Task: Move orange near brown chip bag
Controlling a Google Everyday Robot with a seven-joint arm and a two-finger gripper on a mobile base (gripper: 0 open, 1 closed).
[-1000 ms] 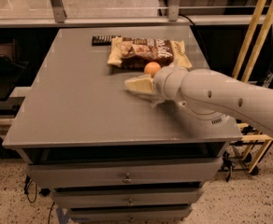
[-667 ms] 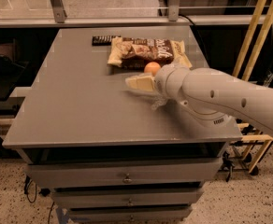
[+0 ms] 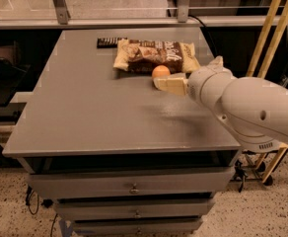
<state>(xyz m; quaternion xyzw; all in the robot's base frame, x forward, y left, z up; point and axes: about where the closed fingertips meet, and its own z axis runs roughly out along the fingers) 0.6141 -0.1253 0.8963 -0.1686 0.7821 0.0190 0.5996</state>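
Placement looks nearly done: the orange [image 3: 160,71] sits against the brown chip bag [image 3: 154,56], the pincer [image 3: 169,84] just beside it on the near right; it is open and holds nothing. Next: retreat.

A flat black bar [image 3: 111,42] lies on the gray table [image 3: 85,112], at 10 o'clock from the gripper [image 3: 160,83]. Drawers [image 3: 134,187] sit under the table.

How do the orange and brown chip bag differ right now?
The orange is small, round and smooth; the brown chip bag is far wider, flat and crinkly. The orange is plain orange; the bag dark brown with cream ends. Both rest on the table, gripper beside the orange.
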